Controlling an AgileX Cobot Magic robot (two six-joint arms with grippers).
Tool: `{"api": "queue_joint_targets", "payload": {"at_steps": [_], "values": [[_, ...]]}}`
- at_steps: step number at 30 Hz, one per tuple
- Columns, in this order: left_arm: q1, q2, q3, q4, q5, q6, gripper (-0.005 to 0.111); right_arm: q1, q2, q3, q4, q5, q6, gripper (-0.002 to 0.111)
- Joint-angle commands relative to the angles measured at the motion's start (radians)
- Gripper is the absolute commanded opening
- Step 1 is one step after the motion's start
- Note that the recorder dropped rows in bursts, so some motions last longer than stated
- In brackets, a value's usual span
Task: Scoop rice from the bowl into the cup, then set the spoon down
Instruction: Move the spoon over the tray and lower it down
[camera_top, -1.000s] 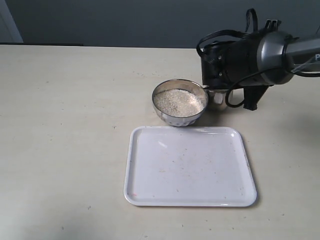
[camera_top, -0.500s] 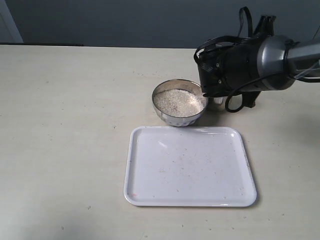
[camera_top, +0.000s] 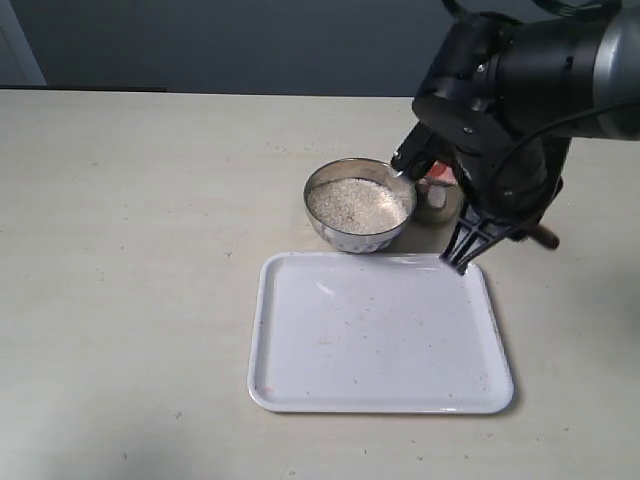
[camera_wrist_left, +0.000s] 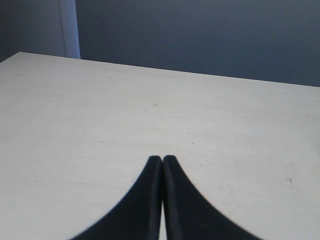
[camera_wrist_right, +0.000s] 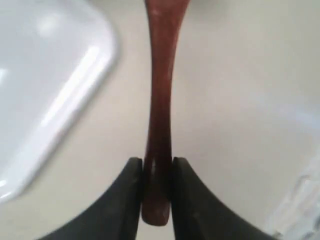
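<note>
On my exterior feed the bowl (camera_top: 360, 205) sits on the table (camera_top: 130, 250) just behind the far edge of the white tray (camera_top: 380, 335). It holds the rice (camera_top: 358, 202), a level white heap reaching close to the rim. The cup (camera_top: 436, 200) stands just beside the bowl on its right, partly covered by the right arm (camera_top: 510, 100), so I cannot read how much is in it. The tray carries only a thin scatter of specks. On my right wrist feed the right gripper (camera_wrist_right: 157, 165) is clamped on the spoon (camera_wrist_right: 160, 90). Both fingers press the slim reddish-brown handle close to its end, and a short stub pokes out behind them. The handle runs away from the camera, above bare table and beside a rounded corner of the tray. The spoon's bowl end is out of frame, and something shiny at the picture's edge is too blurred to name. On the left wrist feed the left gripper (camera_wrist_left: 162, 160) has its two dark fingers pressed together with nothing between them, over the tabletop.
</note>
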Motion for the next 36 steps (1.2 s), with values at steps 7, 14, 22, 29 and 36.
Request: {"api": "queue_joint_targets", "payload": {"at_steps": [7,14,22,29,36], "values": [[-0.025,-0.001,-0.004,0.001,-0.013,-0.007,0.001,0.001,-0.025,-0.006,0.402,0.005,-0.175,-0.001],[-0.032,-0.001,-0.004,0.001,-0.013,-0.007,0.001,0.001,-0.025,-0.004,0.462,-0.519,0.034,-0.001],[-0.032,-0.001,-0.004,0.001,-0.013,-0.007,0.001,0.007,-0.023,-0.004,0.195,-0.546,0.223,-0.001],[-0.032,-0.001,-0.004,0.001,-0.013,-0.007,0.001,0.031,0.010,-0.004,0.709,-0.139,-0.642,-0.001],[-0.032,-0.001,-0.004,0.001,-0.013,-0.007,0.001,0.031,0.136,-0.004,0.657,-0.039,-0.647,-0.001]]}}
